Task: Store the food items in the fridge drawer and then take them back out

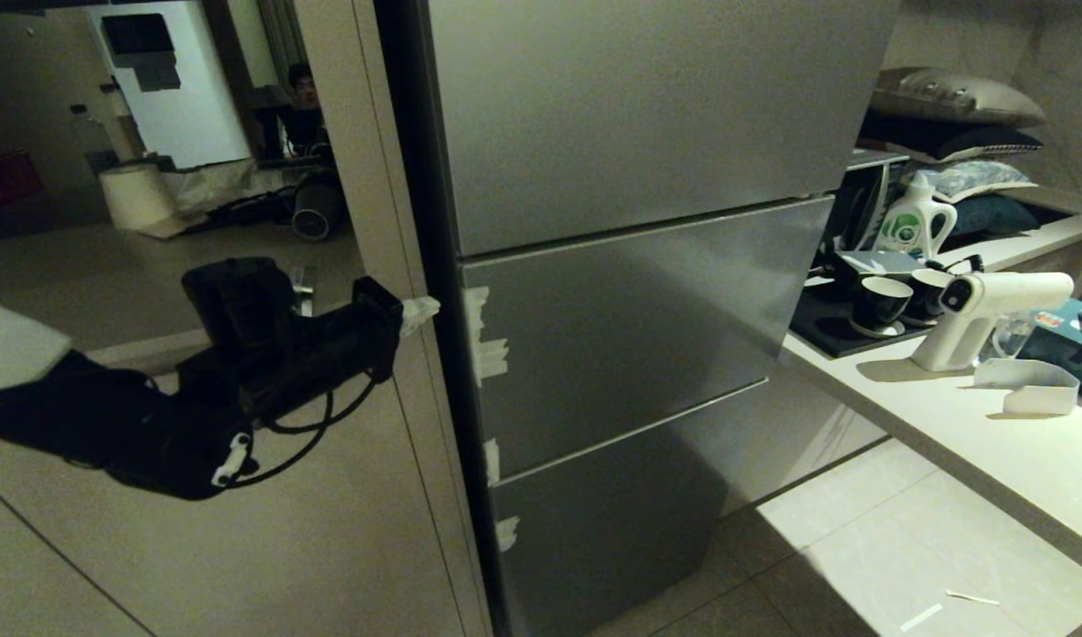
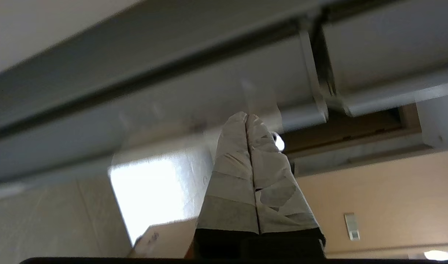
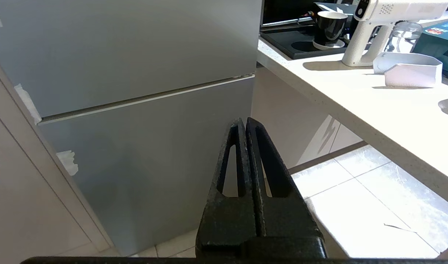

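Note:
The grey three-door fridge (image 1: 629,318) stands with all its doors closed, scraps of whitish tape along their left edges. The fridge drawer is hidden behind those doors, and the food items are out of view. My left gripper (image 1: 419,311) is raised level at the fridge's left edge, beside the top of the middle door. Its white-taped fingers (image 2: 231,161) are pressed together, shut on nothing. My right gripper (image 3: 244,120) is shut and empty, and points at the fridge's lower doors (image 3: 136,146) from low down.
A pale counter (image 1: 947,416) runs along the right with black cups (image 1: 881,305), a white spray gun (image 1: 983,310) and a detergent jug (image 1: 917,221). A tan panel (image 1: 372,495) flanks the fridge's left side. A person (image 1: 303,106) sits far back. Tiled floor (image 1: 859,557) lies below.

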Available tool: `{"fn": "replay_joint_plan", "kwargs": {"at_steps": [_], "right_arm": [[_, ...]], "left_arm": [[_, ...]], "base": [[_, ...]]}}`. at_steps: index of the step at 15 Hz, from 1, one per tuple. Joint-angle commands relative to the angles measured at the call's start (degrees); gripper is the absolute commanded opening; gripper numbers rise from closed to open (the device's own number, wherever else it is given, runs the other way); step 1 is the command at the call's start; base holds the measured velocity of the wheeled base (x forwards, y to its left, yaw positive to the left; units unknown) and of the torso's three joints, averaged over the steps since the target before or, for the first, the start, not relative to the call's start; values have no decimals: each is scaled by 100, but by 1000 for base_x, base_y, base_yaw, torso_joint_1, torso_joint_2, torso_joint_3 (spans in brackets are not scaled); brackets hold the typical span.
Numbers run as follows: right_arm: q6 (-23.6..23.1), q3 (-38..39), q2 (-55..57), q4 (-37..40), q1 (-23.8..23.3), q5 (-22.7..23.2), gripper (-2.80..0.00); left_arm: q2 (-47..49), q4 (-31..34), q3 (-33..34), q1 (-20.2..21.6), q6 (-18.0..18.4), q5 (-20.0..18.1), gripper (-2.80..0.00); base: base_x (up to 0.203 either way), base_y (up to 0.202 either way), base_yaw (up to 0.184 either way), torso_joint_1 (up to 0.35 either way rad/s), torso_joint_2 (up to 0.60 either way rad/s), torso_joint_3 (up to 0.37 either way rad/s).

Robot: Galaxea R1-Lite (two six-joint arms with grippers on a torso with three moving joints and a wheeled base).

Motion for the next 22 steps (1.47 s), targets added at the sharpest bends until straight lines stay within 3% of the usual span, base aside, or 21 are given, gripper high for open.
{"fn": "replay_joint_plan", "kwargs": {"at_steps": [1,7,16,22], "right_arm": [[0,176,-1,-5,1,1,-280],[9,176,-1,-5,1,1,-280],[44,176,-1,-5,1,-8,-280],[35,176,-1,-5,1,-8,-280]], "left_arm": [[338,-32,-292,-109,-32,99,-280],[490,-32,-525,-156,-24,173,-280],[500,-32,-505,-675,3,465,-280],[509,-32,-454,-710,12,490,-280]], "base": [[0,0,0,0,0,0],[0,0,0,0,0,0],[0,0,0,0,0,0],[0,0,0,0,0,0]]}}
